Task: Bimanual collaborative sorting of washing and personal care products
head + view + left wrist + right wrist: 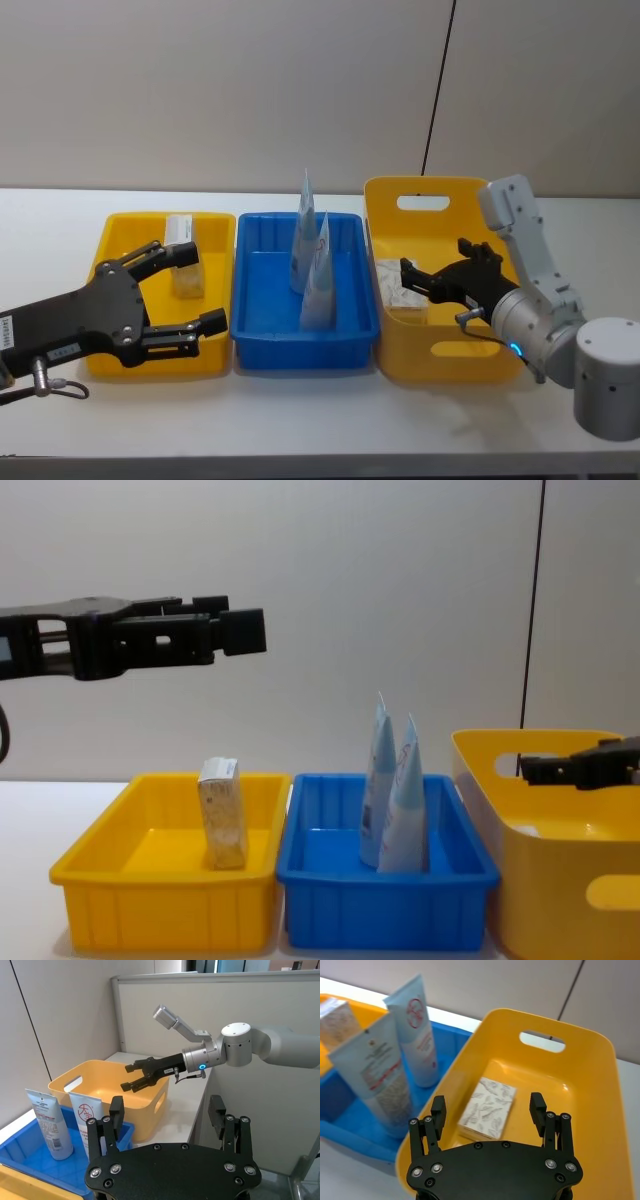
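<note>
One leaf-print carton (182, 265) (223, 810) stands upright in the yellow tray (110, 240). Two pale-blue tubes (305, 235) (318, 280) stand in the blue tray (345, 335); the chest view shows these tubes (378, 790) (408, 805) leaning together. Another carton (490, 1100) (398, 288) lies flat in the yellow basket (440, 355). My right gripper (408, 282) (488, 1109) hangs open and empty over that carton. My left gripper (200, 287) (245, 630) is open and empty, high above the yellow tray.
The trays and basket sit side by side on a white table (320, 420), with a wall close behind. A dark cable (435, 90) runs down the wall behind the basket. In the left wrist view the right gripper (132, 1077) reaches over the basket (107, 1077).
</note>
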